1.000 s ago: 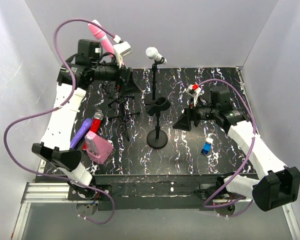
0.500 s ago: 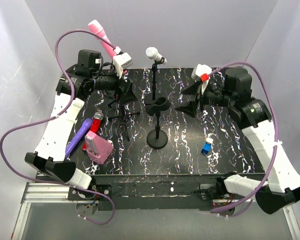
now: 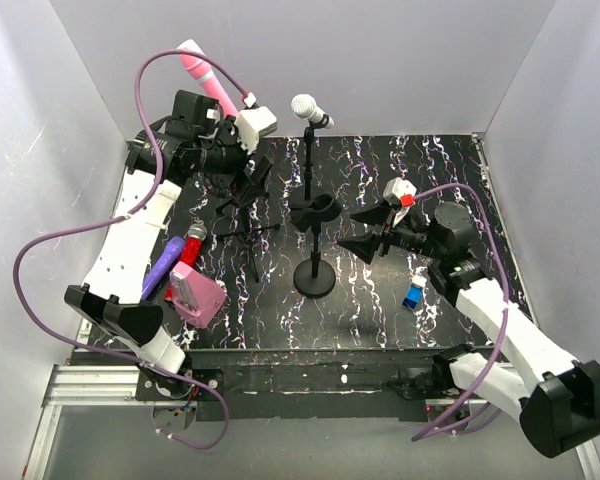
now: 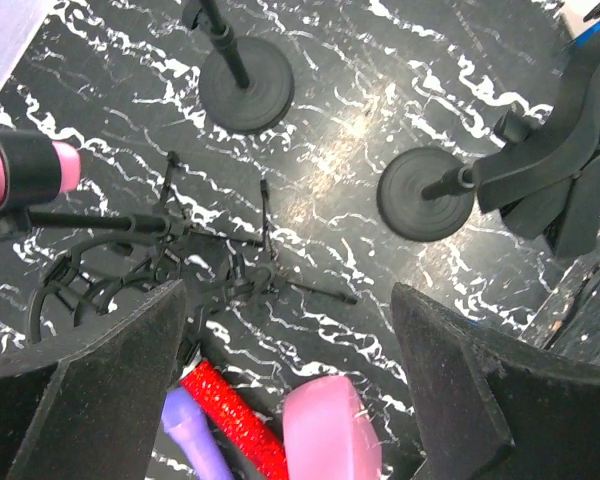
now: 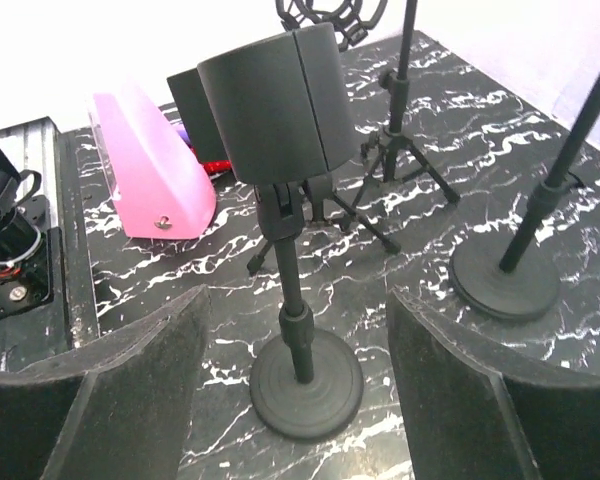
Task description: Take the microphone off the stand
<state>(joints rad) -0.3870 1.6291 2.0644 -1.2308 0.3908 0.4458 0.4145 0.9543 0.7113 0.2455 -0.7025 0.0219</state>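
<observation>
Left wrist view: the left gripper (image 4: pixel 285 300) is spread wide with nothing between its fingers (image 4: pixel 100 400), hanging over the legs of the tripod stand (image 4: pixel 180 240). The pink microphone (image 4: pixel 66 166) sits in that stand's black clip at the left edge of the view, outside the fingers and not touched by them. From above it juts up and left over the table's back-left corner, just beside the left wrist.

The right gripper (image 5: pixel 295 300) is also wide open and empty. It faces the round-based stand (image 5: pixel 290 100), whose black holder is empty, without contact.

The table (image 3: pixel 380 300) is black with white marble veining, enclosed by plain pale walls (image 3: pixel 400 60). A white microphone (image 3: pixel 308 106) tops a thin stand at the back. A pink case (image 3: pixel 195 293), a purple microphone (image 3: pixel 162 265) and a red glittery one (image 3: pixel 190 245) lie at the left, and a small blue object (image 3: pixel 413 295) lies at the right.
</observation>
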